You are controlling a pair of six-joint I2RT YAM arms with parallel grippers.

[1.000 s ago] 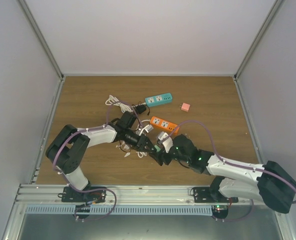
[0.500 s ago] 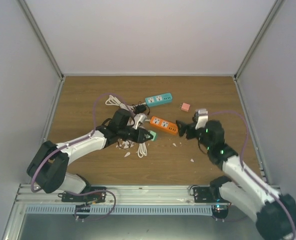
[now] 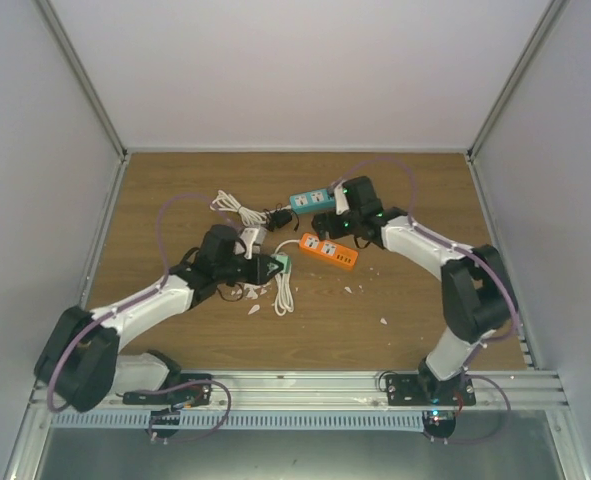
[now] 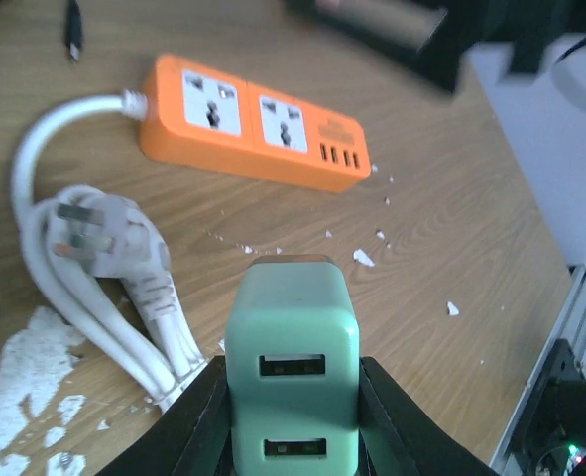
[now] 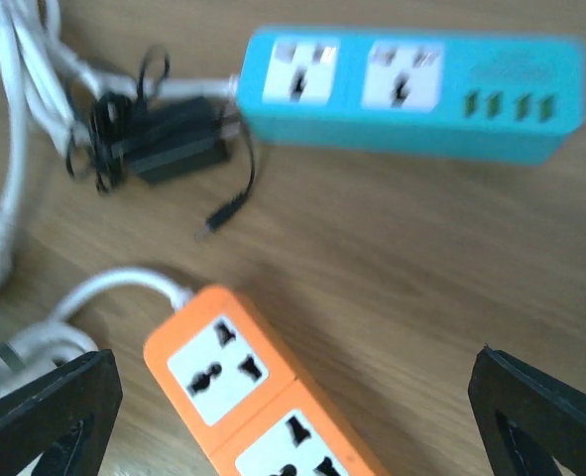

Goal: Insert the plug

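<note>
My left gripper [image 4: 291,402] was pinched narrow on the mint-green boxy USB charger plug [image 4: 291,332]. Its USB ports faced the wrist camera; prongs hidden on the far side. The orange plastic power strip [image 4: 253,124] lay ahead in the upper half of that view, flat on the wooden table [image 4: 451,228]. Sockets were up, long axis running upper left to mid right, with a clear gap to the plug. In the top view my left forearm was low, reaching toward frame centre. My right gripper [image 5: 293,412] hung wide and empty over the orange strip's cord end, the teal power strip [image 5: 411,94] at top. Judgement: the plug needed its prongs turned down over a socket.
</note>
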